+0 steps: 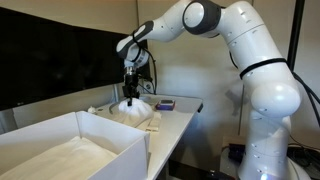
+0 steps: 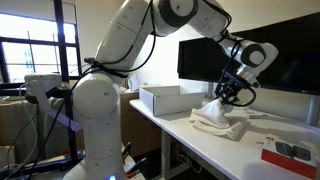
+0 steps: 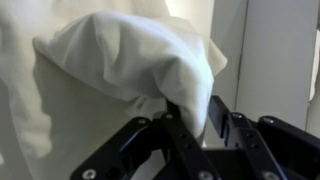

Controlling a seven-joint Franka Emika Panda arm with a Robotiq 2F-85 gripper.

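A white cloth point(image 1: 135, 110) lies bunched on the white table point(image 1: 180, 120) in both exterior views; it also shows in the other exterior view point(image 2: 220, 118). My gripper point(image 1: 129, 95) hangs over it and is at a raised peak of the fabric, also seen from the other side point(image 2: 226, 97). In the wrist view the black fingers point(image 3: 196, 128) are partly open at a fold of the white cloth point(image 3: 130, 55), which fills most of the picture.
A large white open box point(image 1: 75, 145) stands at the near end of the table, also in an exterior view point(image 2: 168, 98). A small dark and red object point(image 1: 165, 104) lies past the cloth point(image 2: 287, 152). A dark monitor point(image 2: 250, 50) hangs behind.
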